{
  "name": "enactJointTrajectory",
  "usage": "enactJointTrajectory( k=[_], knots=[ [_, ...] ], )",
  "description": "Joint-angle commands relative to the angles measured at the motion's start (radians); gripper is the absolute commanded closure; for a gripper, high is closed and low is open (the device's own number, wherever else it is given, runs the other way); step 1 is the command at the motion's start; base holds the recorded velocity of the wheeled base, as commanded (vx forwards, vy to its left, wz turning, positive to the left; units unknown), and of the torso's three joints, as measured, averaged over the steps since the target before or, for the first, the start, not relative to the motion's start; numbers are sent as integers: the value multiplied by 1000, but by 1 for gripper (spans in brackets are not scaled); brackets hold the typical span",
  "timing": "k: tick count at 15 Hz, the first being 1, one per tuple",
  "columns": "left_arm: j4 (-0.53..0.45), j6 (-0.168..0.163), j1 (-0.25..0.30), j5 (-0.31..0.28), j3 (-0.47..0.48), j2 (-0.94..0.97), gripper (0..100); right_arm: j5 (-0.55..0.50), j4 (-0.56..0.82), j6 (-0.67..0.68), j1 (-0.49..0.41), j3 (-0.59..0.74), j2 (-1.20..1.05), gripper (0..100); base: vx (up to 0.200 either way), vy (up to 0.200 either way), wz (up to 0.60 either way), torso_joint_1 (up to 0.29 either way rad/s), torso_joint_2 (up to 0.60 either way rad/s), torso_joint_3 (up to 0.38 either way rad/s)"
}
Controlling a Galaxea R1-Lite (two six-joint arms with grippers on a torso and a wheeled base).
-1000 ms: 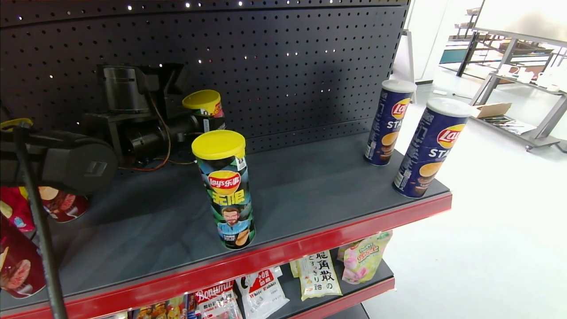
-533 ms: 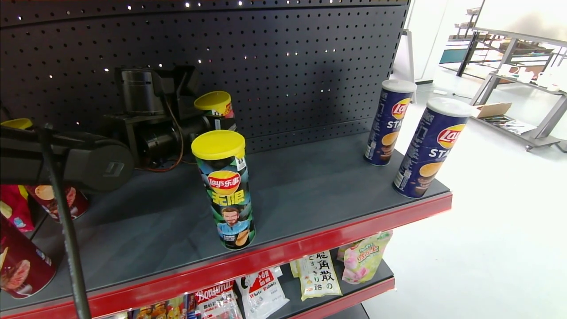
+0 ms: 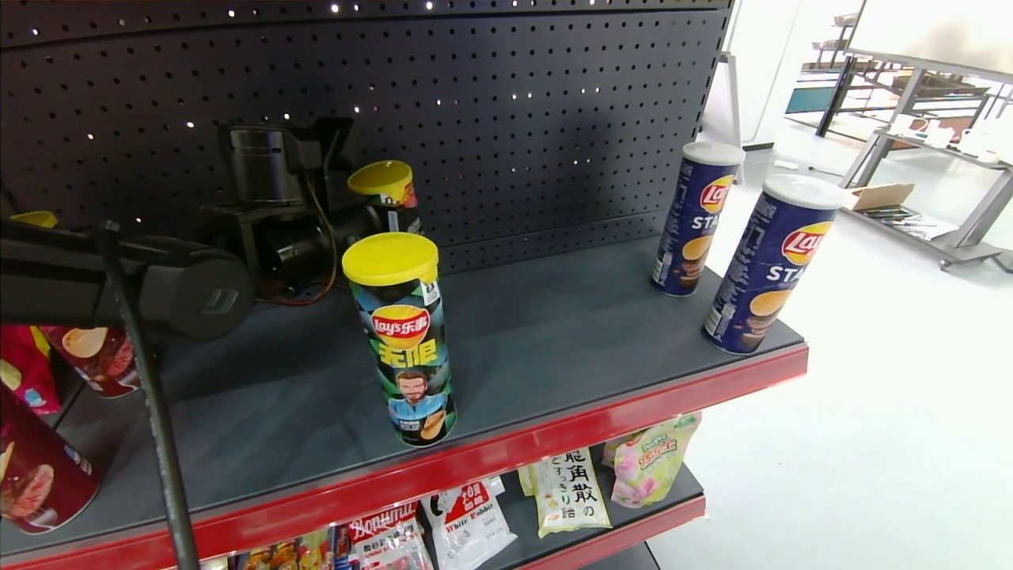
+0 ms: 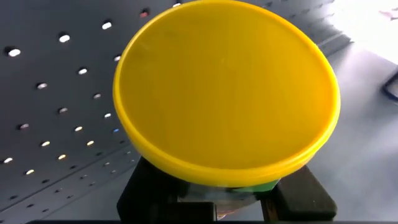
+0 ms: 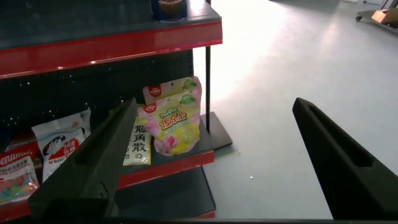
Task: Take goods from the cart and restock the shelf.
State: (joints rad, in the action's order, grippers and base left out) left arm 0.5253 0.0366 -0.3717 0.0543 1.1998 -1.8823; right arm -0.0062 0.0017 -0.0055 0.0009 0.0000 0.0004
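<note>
Up at the back of the shelf, close to the black pegboard panel, the left gripper is clamped on the body of a yellow-lidded chip can. The can's long axis runs near vertical, lid up, with the top leaning slightly toward the shelf front. Its base is hidden, so whether it touches the deck cannot be told. In the left wrist view the yellow lid faces the camera and the left gripper presses the can from both sides just below it.

Directly in front stands a second yellow-lidded can, upright near the red front edge, apart from the held one. 2 blue cans with white lids stand upright at the right end of the shelf, near each other. Red cans sit at the left end.

The right gripper hangs low beside the shelving, its fingers spread wide with nothing between them.

The deck is dark grey. On the lower shelf lie snack bags, among them a pink and green one. To the right the room opens onto a pale floor with metal tables and a cardboard box.
</note>
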Motion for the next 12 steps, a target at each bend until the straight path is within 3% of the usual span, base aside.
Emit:
enactJointTrajectory(
  k=[1, 12],
  knots=[
    [1, 0, -3, 1, 1, -1, 100, 0, 0, -1, 1, 0, 0, 0, 0, 0, 0, 0, 0, 0],
    [-1, 0, -21, -1, -5, -14, 100, 0, 0, -1, 1, 0, 0, 0, 0, 0, 0, 0, 0, 0]
  ],
)
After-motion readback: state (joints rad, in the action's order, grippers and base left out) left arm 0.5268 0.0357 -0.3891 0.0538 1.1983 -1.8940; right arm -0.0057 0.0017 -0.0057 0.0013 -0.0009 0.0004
